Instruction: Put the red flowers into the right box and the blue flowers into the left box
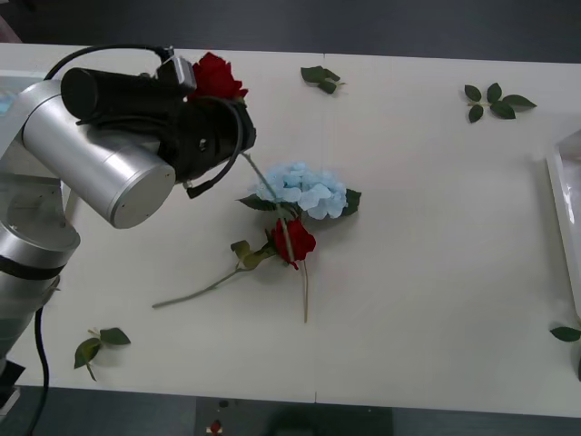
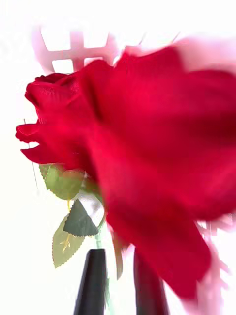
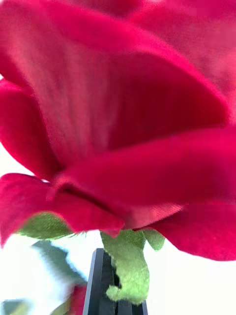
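The left claw (image 3: 115,290) is clamped on the stem of a red rose (image 1: 216,76), held above the surface's (image 1: 418,236) far left; the right claw (image 2: 120,285), its fingers apart, has another rose just in front of it. A third rose (image 1: 297,240) lies beside a blue hydrangea (image 1: 304,189) mid-surface. The left-held rose's long stem trails toward the hydrangea, so I judge it could snag and drag it.

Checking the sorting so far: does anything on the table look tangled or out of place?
Yes. A red rose lies across the blue hydrangea mid-table, their stems crossing. The left gripper holds another rose with its long stem dangling toward that pile.
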